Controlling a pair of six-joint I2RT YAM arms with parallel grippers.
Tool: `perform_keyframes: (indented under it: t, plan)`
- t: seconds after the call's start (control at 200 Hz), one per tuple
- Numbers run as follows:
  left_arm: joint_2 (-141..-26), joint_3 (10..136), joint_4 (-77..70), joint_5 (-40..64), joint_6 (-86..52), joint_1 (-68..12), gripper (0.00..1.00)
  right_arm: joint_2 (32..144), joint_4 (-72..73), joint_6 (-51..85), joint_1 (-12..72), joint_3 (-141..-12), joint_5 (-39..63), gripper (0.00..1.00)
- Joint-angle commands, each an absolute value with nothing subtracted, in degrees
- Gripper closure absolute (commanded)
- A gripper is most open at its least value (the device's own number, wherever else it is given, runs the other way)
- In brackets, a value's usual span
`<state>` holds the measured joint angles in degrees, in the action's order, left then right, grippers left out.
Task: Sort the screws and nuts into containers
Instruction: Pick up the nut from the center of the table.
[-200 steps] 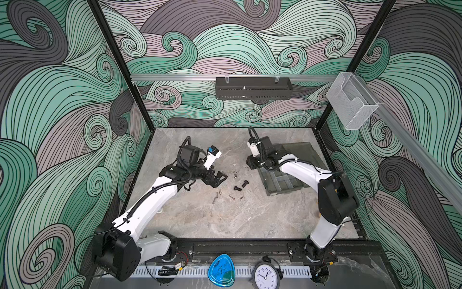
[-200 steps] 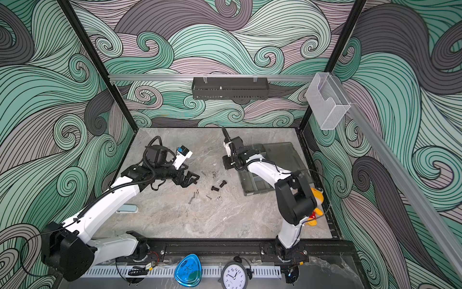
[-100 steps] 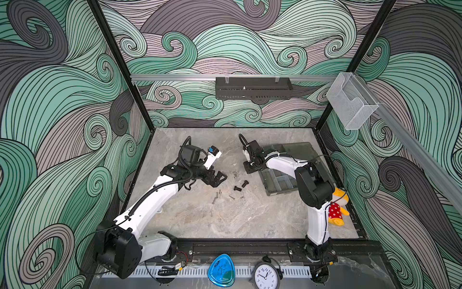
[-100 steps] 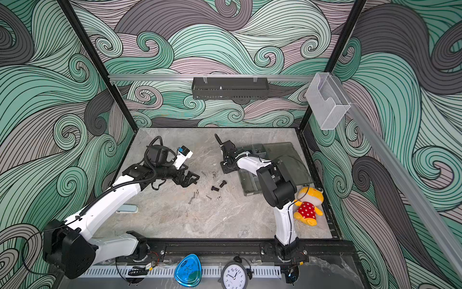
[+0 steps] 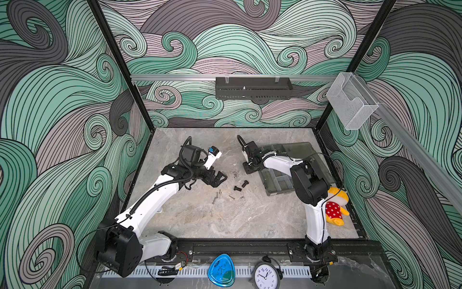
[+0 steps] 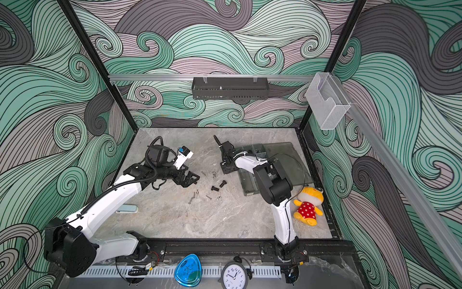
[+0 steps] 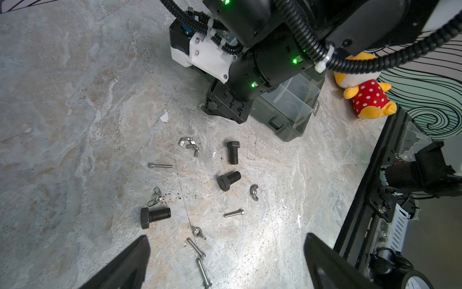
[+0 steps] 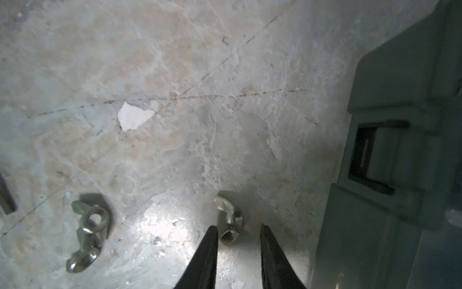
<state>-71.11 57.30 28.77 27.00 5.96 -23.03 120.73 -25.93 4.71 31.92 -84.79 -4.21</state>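
Wing nut (image 8: 228,217) sits within the parted right hand (image 8: 238,227) — clear only in its wrist view; left hand (image 7: 227,236) spread wide

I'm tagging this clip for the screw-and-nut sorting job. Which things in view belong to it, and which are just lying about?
Belongs to the job: black bolts, silver screws, wing nuts, grey organiser box.

Just lying about: plush toy, alarm clock, blue triangular object, black wall tray, clear wall holder.
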Motion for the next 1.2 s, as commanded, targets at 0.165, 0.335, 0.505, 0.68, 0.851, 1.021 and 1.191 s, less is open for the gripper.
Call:
perform_keyframes:
  t: [0.165,0.335,0.505,0.68,0.851,1.021,1.191]
  plan:
    - [-71.51,60.03,29.71,28.04,5.19,-22.94,0.01,123.89,-27.50,3.64,32.12,-88.34,-4.65,0.72]
    - [-71.45,60.12,29.72,28.21,5.10,-22.89,0.01,124.53,-28.01,3.78,32.17,-88.68,-4.67,0.79]
    - [-71.72,60.29,29.79,28.56,4.94,-22.81,0.01,123.78,-28.38,3.78,32.17,-88.29,-4.68,0.86]
    - [-71.72,60.36,29.88,28.65,4.83,-22.71,0.01,120.92,-28.37,4.13,32.17,-87.12,-4.75,0.94]
    - [-71.72,60.35,29.89,28.78,4.70,-22.68,0.01,116.01,-27.95,4.56,31.75,-85.23,-4.76,0.96]
    - [-71.81,60.32,29.66,29.48,4.40,-22.68,0.01,110.54,-27.28,6.20,29.45,-83.35,-2.34,0.97]
    - [-71.72,60.07,29.11,31.92,4.22,-22.72,0.01,106.18,-27.55,8.73,23.81,-80.70,-2.56,0.97]
